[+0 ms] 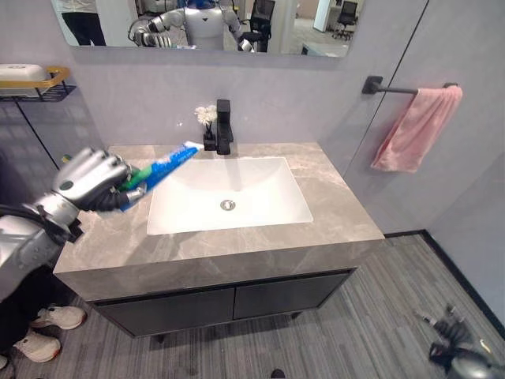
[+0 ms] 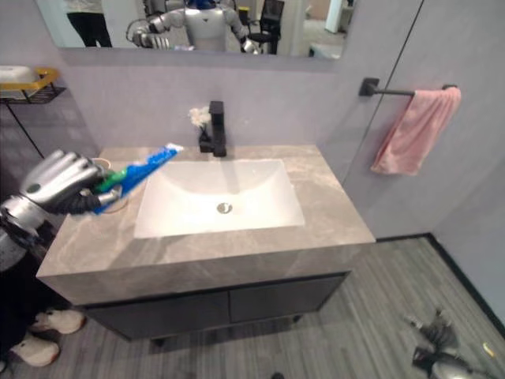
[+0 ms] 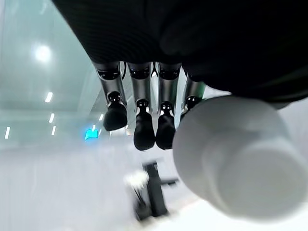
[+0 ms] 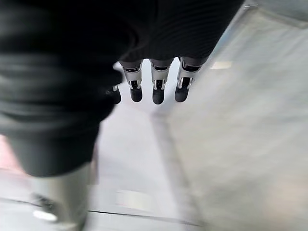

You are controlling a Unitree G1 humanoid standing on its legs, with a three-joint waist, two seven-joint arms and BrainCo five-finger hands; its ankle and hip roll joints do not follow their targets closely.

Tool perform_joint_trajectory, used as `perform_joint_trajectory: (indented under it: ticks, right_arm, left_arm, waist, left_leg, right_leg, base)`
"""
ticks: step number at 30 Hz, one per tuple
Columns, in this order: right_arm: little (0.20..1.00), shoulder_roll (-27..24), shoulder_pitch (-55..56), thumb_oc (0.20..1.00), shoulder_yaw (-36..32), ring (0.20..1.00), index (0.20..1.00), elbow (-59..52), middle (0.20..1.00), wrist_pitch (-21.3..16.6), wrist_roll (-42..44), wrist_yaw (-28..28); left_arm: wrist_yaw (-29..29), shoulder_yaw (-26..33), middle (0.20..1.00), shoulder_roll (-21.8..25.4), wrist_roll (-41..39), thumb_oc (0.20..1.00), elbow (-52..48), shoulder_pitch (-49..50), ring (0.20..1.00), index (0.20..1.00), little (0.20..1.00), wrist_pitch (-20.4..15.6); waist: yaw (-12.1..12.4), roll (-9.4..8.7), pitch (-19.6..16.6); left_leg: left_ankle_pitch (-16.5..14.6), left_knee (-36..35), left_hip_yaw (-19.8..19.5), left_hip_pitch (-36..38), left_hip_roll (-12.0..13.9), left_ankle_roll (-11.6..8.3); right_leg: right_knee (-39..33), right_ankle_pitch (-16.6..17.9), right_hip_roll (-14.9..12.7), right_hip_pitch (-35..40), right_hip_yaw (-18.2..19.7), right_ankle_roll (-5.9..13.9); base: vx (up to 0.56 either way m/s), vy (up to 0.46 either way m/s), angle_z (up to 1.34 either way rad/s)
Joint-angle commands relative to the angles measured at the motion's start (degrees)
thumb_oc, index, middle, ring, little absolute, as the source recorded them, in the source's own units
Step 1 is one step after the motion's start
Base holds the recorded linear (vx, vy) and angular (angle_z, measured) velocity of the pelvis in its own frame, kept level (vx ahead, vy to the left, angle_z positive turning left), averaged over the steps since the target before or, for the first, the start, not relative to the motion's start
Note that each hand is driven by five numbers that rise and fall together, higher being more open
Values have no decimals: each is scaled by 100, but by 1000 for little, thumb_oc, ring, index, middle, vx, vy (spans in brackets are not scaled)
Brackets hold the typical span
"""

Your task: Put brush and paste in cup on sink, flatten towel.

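The left hand (image 1: 88, 183) gripped the toothpaste tube (image 1: 162, 169) — tilted over the grey marble table (image 1: 237, 245), left of the white sink (image 1: 229, 196). Right of the sink, a pink towel (image 1: 417, 129) hung bunched on its rail — the right hand (image 4: 154, 86) hung in the air, fingers relaxed, holding nothing.

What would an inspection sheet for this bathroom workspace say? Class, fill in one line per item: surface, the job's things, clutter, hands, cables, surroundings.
Surface: grey stone counter around a white sink, with a black tap behind it.
Job's things: toothpaste tube held over the counter's left side; cup partly hidden behind the hand; pink towel hangs bunched on the wall rail.
Clutter: small white flowers beside the tap.
Hands: left hand curled round the tube; right hand in the air right of the counter, fingers straight.
Cables: black ones along the left arm.
Surroundings: mirror above, wire shelf on the left wall, a person's shoes on the floor.
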Motion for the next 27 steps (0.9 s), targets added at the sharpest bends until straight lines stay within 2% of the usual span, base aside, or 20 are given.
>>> perform_joint_trajectory:
  ticks: [1, 5, 7, 11, 14, 16, 17, 19, 20, 23, 24, 26, 27]
  right_arm:
    - [1000, -381, -477, 1000, -160, 1000, 1000, 242, 1000, -529, -430, -658]
    - [1000, -414, -653, 1000, -275, 1000, 1000, -900, 1000, -719, -494, -762]
    - [1000, -598, -955, 1000, -24, 1000, 1000, -1944, 1000, -790, -755, -517]
    - [1000, -853, -1439, 1000, 392, 1000, 1000, -2425, 1000, -771, -667, -286]
    - [1000, -836, -1991, 1000, 1006, 1000, 1000, -2623, 1000, -785, 34, 43]
    - [1000, -648, -2446, 1000, 1651, 1000, 1000, -2476, 1000, -726, 1005, 353]
    - [1000, -446, -2906, 1000, 2337, 1000, 1000, -2472, 1000, -636, 2020, 733]
    - [1000, -316, -3117, 1000, 2525, 1000, 1000, -2464, 1000, -648, 2411, 886]
    - [1000, -40, -3402, 1000, 2914, 1000, 1000, -2366, 1000, -642, 2821, 1051]
    - [1000, 460, -4096, 1000, 3587, 1000, 1000, -2260, 1000, -590, 3295, 1115]
    - [1000, 852, -4461, 1000, 3972, 1000, 1000, -2235, 1000, -571, 3591, 1232]
    - [1000, 866, -4486, 1000, 3973, 1000, 1000, -2209, 1000, -579, 3602, 1242]
    - [1000, 1327, -4988, 1000, 4408, 1000, 1000, -2069, 1000, -585, 3839, 1379]
  left_arm:
    - [751, 395, 200, 107, 266, 200, 172, -681, 200, 200, 200, 107]
    - [963, 418, 200, 149, 395, 200, 202, -950, 200, 200, 200, 253]
    - [1020, 461, 200, 129, 427, 200, 135, -1153, 200, 200, 200, 313]
    - [1009, 303, 200, 168, 399, 200, 56, -1405, 200, 200, 200, 341]
    - [1053, 52, 200, 196, 350, 200, 38, -1803, 200, 200, 200, 408]
    - [1075, -204, 200, 152, 241, 200, 47, -2110, 200, 200, 200, 468]
    - [1148, -439, 200, 62, 134, 200, 13, -2433, 200, 200, 200, 544]
    - [1186, -611, 200, 43, 104, 200, 28, -2640, 200, 200, 200, 562]
    - [1212, -840, 200, -37, 73, 200, 84, -2850, 200, 200, 200, 586]
    - [1319, -1212, 200, -146, 6, 200, -37, -3288, 200, 200, 200, 595]
    - [1379, -1341, 200, -215, 2, 200, -106, -3439, 200, 200, 200, 603]
    - [1384, -1368, 200, -202, 1, 200, -91, -3472, 200, 200, 200, 605]
    - [1439, -1687, 200, -387, 18, 200, -230, -3774, 200, 200, 200, 562]
  waist:
    - [-104, 34, -149]
    - [-114, 60, -168]
    - [-96, 64, -204]
    - [-51, 52, -232]
    - [6, 40, -239]
    - [79, 8, -227]
    - [154, -23, -215]
    - [175, -29, -215]
    - [221, -35, -205]
    - [352, -56, -213]
    - [423, -57, -213]
    - [416, -67, -205]
    - [506, -61, -192]
  left_leg:
    - [-142, 70, -313, -191, -192, 132]
    - [-166, 73, -301, -144, -201, 149]
    - [-156, 72, -264, -138, -211, 152]
    - [-138, 72, -254, -148, -219, 158]
    - [-127, 72, -251, -158, -222, 163]
    - [-107, 72, -249, -156, -221, 157]
    - [-78, 73, -238, -160, -222, 145]
    - [-74, 72, -233, -175, -220, 143]
    - [-69, 71, -237, -165, -215, 140]
    - [-44, 68, -253, -194, -220, 130]
    - [-35, 69, -259, -200, -219, 124]
    - [-37, 70, -258, -200, -219, 123]
    - [-27, 75, -277, -214, -224, 118]
  right_leg:
    - [69, -46, -47, 181, 123, 446]
    - [83, -87, -44, 204, 155, 441]
    - [107, -114, -48, 192, 182, 435]
    - [118, -125, -56, 172, 197, 426]
    - [112, -130, -62, 160, 206, 418]
    - [115, -123, -71, 165, 205, 405]
    - [113, -111, -70, 163, 203, 386]
    - [103, -118, -70, 160, 203, 376]
    - [95, -126, -68, 181, 189, 366]
    - [67, -127, -73, 177, 160, 342]
    - [56, -131, -74, 180, 146, 331]
    - [57, -132, -73, 180, 147, 331]
    - [47, -152, -71, 184, 115, 309]
  base:
    - [12, 33, -7]
    - [2, 16, -1]
    - [-25, 43, -3]
    - [-21, 20, -10]
    - [-10, 4, 0]
    - [-49, -2, 0]
    - [-68, -12, -1]
    - [-22, -3, 0]
    - [-30, -11, 1]
    - [0, 0, 0]
    - [-7, -8, 6]
    - [-1, -7, 8]
    - [6, -11, 7]
